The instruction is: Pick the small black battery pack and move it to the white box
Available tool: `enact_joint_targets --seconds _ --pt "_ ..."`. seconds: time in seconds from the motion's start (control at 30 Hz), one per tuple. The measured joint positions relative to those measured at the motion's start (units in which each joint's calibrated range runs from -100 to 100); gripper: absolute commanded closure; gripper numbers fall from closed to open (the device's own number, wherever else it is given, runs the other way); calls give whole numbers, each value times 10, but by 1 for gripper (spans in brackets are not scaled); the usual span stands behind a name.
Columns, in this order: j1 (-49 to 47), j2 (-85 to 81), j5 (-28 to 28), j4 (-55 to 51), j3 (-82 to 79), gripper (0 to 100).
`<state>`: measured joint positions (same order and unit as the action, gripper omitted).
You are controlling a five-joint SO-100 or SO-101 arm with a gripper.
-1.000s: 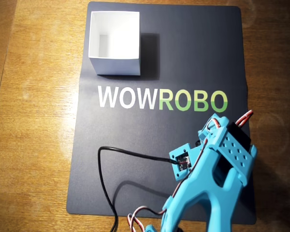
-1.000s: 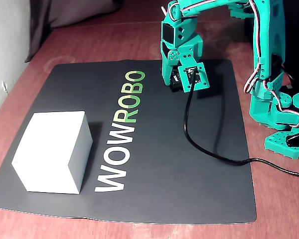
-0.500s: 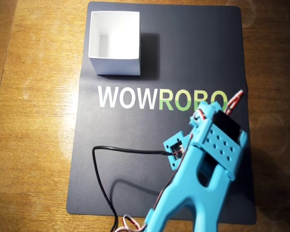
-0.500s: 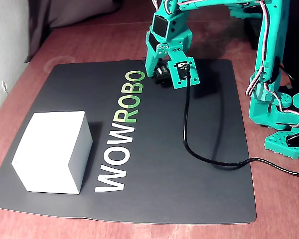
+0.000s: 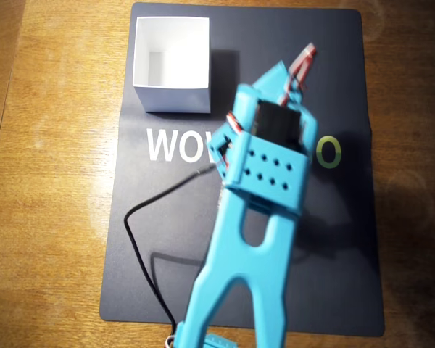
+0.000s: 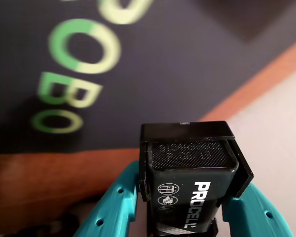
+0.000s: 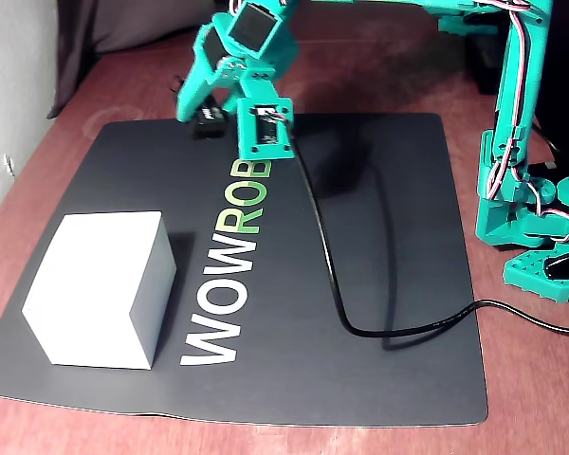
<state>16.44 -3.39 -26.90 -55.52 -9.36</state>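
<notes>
The small black battery pack [image 6: 190,185] with white "PROCELL" lettering sits upright between my teal fingers [image 6: 113,202], and my gripper [image 6: 187,200] is shut on it. In the fixed view the gripper [image 7: 201,106] holds the pack [image 7: 207,122] above the far edge of the dark mat, past the green "ROB" letters. In the overhead view the arm covers the pack, and only the gripper tip [image 5: 274,76] shows. The white box [image 5: 171,97] stands open-topped on the mat's upper left corner there. In the fixed view the box [image 7: 100,284] stands at the near left, well apart from the gripper.
A dark mat [image 5: 333,275] with "WOWROBO" lettering lies on the wooden table. The arm's black cable [image 7: 334,284] loops across the mat. The arm's teal base [image 7: 531,218] stands at the right of the fixed view.
</notes>
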Motion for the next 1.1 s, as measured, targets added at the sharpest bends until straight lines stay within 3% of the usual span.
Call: enact_joint_targets --seconds 0.17,0.43,0.67,1.1 --pt "-88 0 12 9 51 94" --pt "-178 0 12 145 53 94" --pt "-253 3 12 160 59 94" --pt "-286 142 -30 160 256 94"
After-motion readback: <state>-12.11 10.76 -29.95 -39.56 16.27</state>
